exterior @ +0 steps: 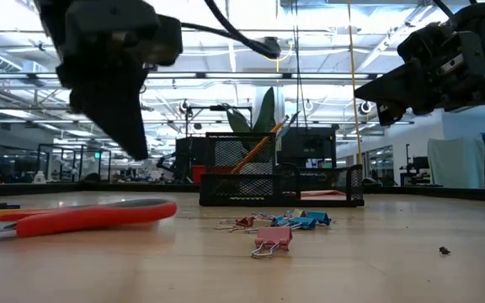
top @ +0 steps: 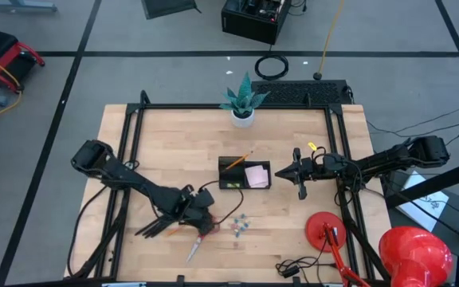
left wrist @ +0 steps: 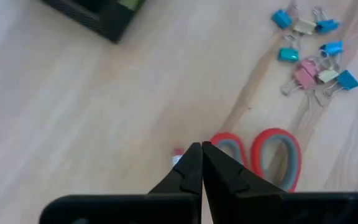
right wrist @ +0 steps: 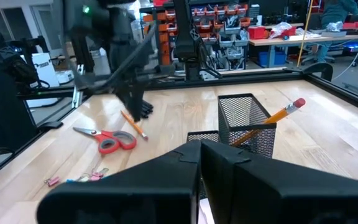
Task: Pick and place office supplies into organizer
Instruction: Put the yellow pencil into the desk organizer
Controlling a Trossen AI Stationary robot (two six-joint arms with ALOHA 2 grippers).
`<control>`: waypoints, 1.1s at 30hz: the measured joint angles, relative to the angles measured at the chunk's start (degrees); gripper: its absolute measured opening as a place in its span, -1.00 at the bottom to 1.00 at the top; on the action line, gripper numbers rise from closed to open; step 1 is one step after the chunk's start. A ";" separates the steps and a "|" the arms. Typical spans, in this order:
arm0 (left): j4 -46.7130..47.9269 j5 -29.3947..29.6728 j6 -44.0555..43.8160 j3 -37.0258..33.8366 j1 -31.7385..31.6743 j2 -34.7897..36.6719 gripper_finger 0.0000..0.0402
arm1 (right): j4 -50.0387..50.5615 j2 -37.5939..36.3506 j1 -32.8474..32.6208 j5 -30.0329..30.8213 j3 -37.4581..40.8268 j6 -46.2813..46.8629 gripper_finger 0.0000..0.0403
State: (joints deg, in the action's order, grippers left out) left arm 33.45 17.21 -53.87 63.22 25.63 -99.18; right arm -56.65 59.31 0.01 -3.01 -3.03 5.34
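Note:
My left gripper (left wrist: pixel 202 146) is shut above the red-handled scissors (left wrist: pixel 272 155), which lie flat near the table's front edge. An orange pencil (right wrist: pixel 133 124) slants under its fingers. Black pens (top: pixel 151 229) lie to the left of it, and coloured clips (left wrist: pixel 312 56) lie to the right. The black organizer (top: pixel 244 174) stands mid-table with another orange pencil (right wrist: pixel 278 118) leaning in its mesh cup and a pink pad (top: pixel 256 175) in its tray. My right gripper (top: pixel 300 171) waits shut and level, to the right of the organizer. My left gripper holds nothing between its two fingers, which slant down from above. My own fingers hide most of the orange pencil below them; only the pencil's red-and-silver end (left wrist: pixel 177 155) peeks out beside one fingertip. The pencil lies flat on the table.
A potted plant (top: pixel 243 112) stands at the far edge. A red lamp (top: pixel 409 251) with a round base (top: pixel 325 227) and a cable (top: pixel 293 267) fill the near right corner. A tiny yellow piece (top: pixel 312 147) lies beside my right arm. Bare wood lies between organizer and scissors.

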 joint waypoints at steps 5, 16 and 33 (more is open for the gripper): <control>3.22 -3.34 4.03 0.11 -0.62 3.74 -0.98 | 0.46 0.00 0.00 0.00 0.01 0.00 -0.98; 6.62 -11.21 5.90 0.09 -0.31 0.89 -0.45 | 0.31 0.00 0.00 0.15 0.00 0.00 -0.98; 6.99 -11.50 10.24 0.07 -2.57 -4.41 -0.22 | 0.34 0.00 0.00 0.20 0.00 0.00 -0.98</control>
State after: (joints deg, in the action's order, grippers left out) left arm 40.45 5.72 -43.63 63.29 23.06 -103.59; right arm -56.31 59.31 0.01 -2.81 -3.02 5.34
